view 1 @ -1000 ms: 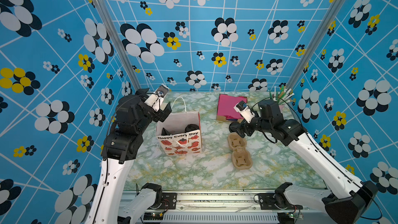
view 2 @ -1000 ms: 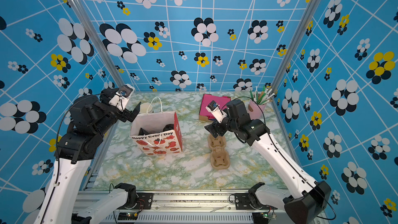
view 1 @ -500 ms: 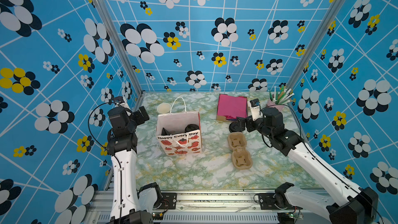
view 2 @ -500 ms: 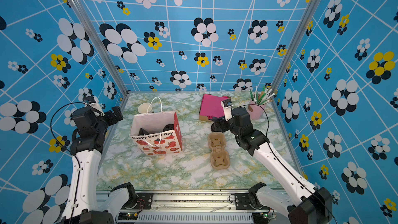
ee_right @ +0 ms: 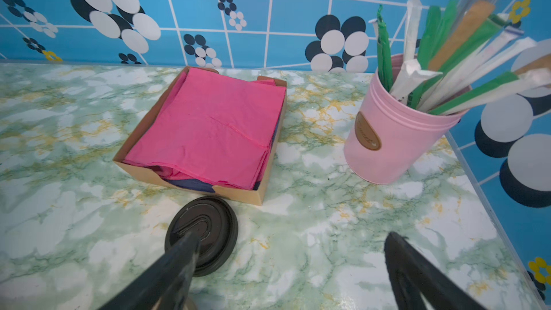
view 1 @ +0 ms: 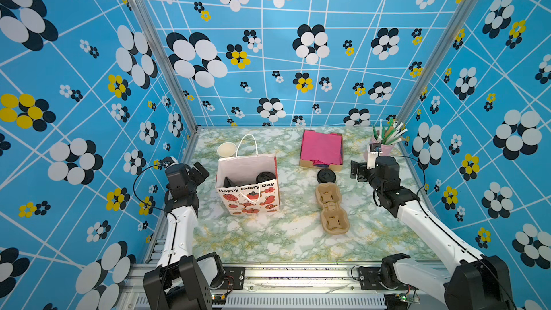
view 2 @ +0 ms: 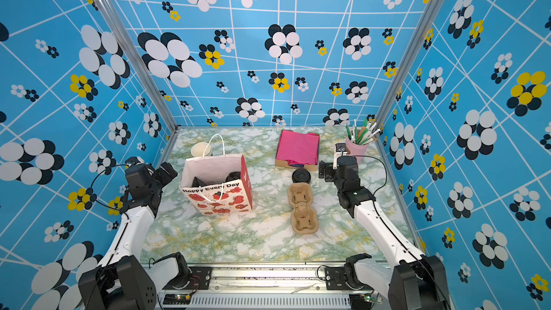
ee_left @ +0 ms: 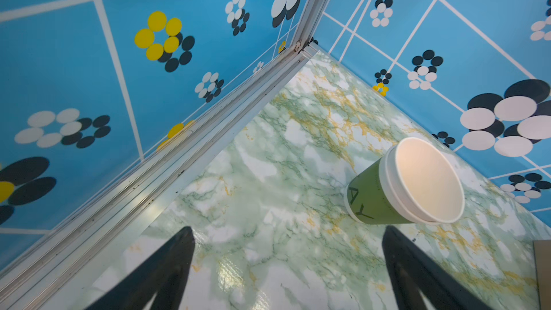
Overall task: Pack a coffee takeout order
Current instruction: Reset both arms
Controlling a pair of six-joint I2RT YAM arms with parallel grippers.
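The left gripper [ee_left: 286, 231] has its fingers spread wide with nothing between them, over bare green-marbled tabletop [ee_left: 268, 174] by the left wall. Bearings take the back wall in the top views as 12 o'clock. A green paper cup [ee_left: 402, 186] with a white interior stands upright at 1 o'clock, apart from it. A white paper gift bag [view 1: 247, 198] with red print stands just beside at 3 o'clock. Inside the bag, a round black plastic lid [view 1: 265, 177] sits on the 3 o'clock side. A black paper napkin [view 1: 228, 181] stands on edge on the 9 o'clock side. What carries the lid is hidden.

The right gripper [ee_right: 292, 235] is likewise spread wide and empty. A second round black lid [ee_right: 205, 231] lies flat at 9 o'clock. One finger crosses it in the wrist view; contact cannot be told. A brown cardboard tray [ee_right: 190, 183] of pink napkins [ee_right: 214, 126] sits at 11 o'clock. A pink tin [ee_right: 393, 141] of wrapped straws stands at 1 o'clock. A brown pulp cup carrier [view 1: 331, 207] lies at 8 o'clock.
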